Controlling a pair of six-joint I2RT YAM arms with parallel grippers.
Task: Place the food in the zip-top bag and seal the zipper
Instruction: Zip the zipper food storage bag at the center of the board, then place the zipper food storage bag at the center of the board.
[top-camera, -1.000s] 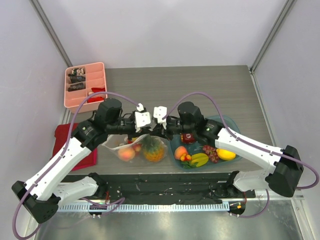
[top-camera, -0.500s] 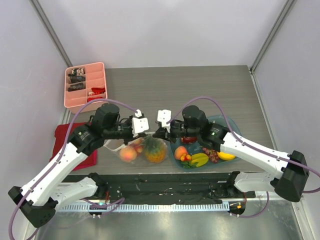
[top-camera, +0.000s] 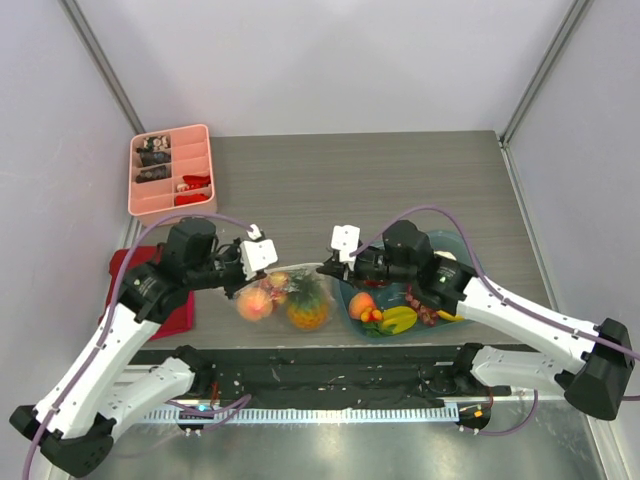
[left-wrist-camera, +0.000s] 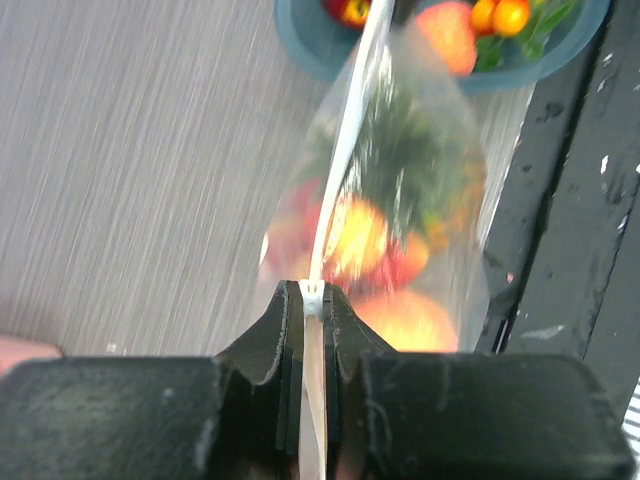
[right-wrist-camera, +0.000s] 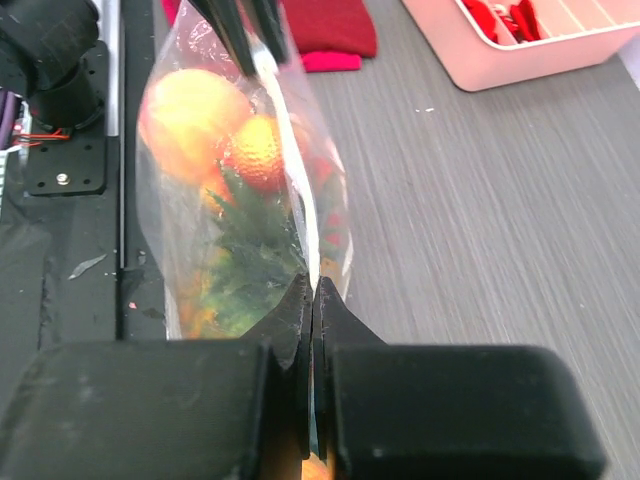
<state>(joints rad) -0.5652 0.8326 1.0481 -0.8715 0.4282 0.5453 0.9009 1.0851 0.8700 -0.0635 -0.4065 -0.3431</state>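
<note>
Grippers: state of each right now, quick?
Left gripper: shut on the zipper of the zip-top bag.
Right gripper: shut on the zipper's other end.

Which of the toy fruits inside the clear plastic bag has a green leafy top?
The orange toy pineapple: dark green spiky leaves crown it, while the round yellow-pink peach beside it is smooth and leafless.

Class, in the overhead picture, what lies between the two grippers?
The zipper of the zip-top bag, pinched at each end by the left gripper and right gripper; the overhead and wrist views show it.
</note>
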